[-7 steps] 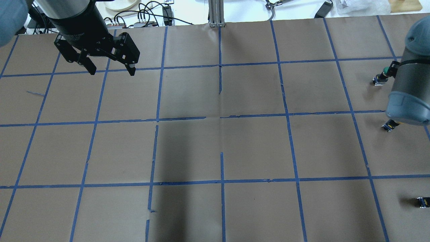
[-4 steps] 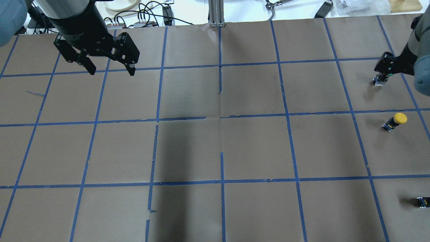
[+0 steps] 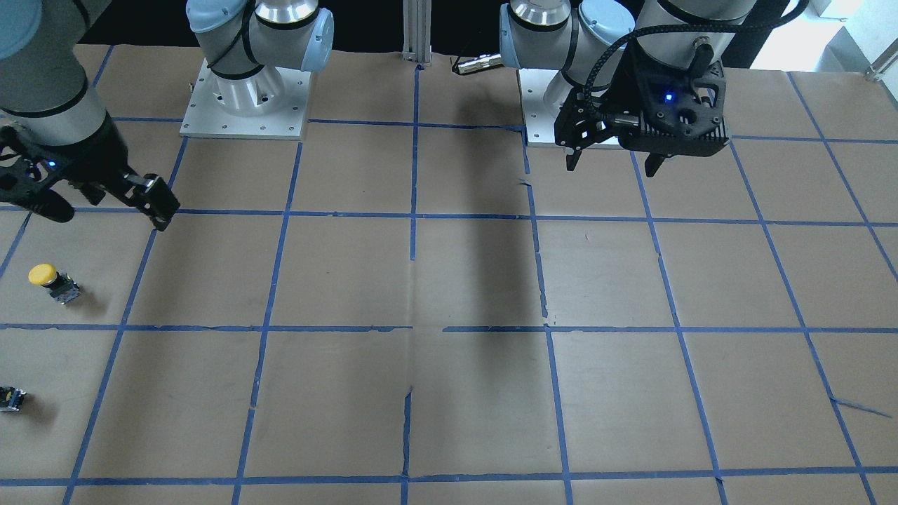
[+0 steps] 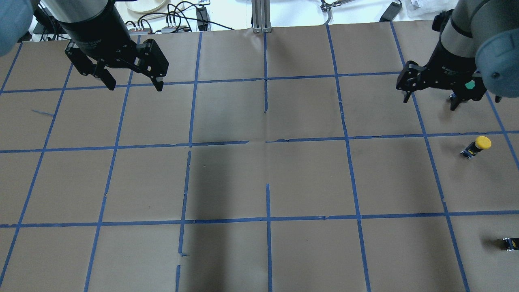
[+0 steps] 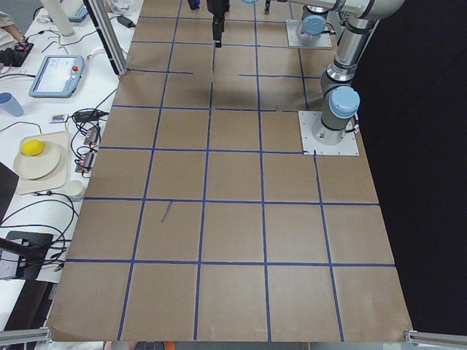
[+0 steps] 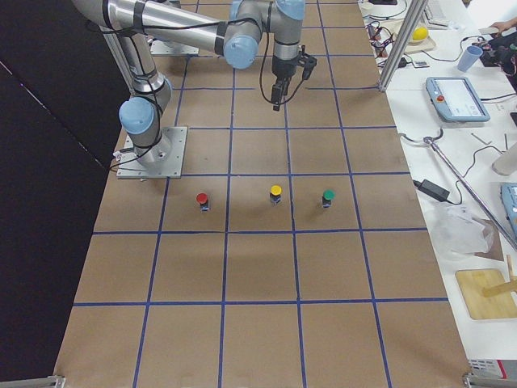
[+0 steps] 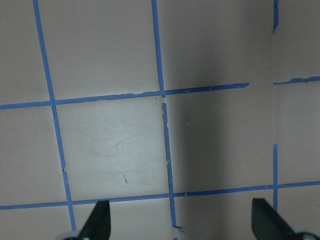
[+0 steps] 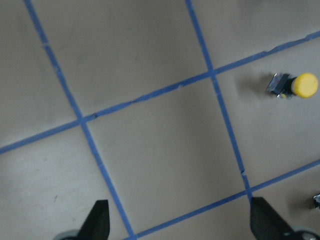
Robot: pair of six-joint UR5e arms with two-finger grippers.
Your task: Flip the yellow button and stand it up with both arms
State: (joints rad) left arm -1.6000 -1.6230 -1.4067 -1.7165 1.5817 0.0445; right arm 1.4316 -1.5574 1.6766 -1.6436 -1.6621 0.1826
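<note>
The yellow button (image 4: 478, 145) stands cap-up on its black-and-grey block at the table's right side. It also shows in the front-facing view (image 3: 49, 282), the right-side view (image 6: 275, 193) and the right wrist view (image 8: 295, 85). My right gripper (image 4: 429, 103) is open and empty, in the air beyond the button and a little inward of it; it also shows in the front-facing view (image 3: 105, 214). My left gripper (image 4: 136, 87) is open and empty, high over the far left of the table, far from the button, and shows in the front-facing view (image 3: 610, 168).
A red-capped button (image 6: 202, 200) and a green-capped button (image 6: 327, 197) stand either side of the yellow one. The green cap (image 4: 469, 85) peeks out behind my right gripper. A small contact block (image 4: 510, 243) sits at the right edge. Brown paper with a blue tape grid (image 4: 267, 142) covers the table.
My right arm has swung away from over the yellow button, uncovering it. Its open gripper has moved further into the overhead view beyond the button. The left arm has not moved.
</note>
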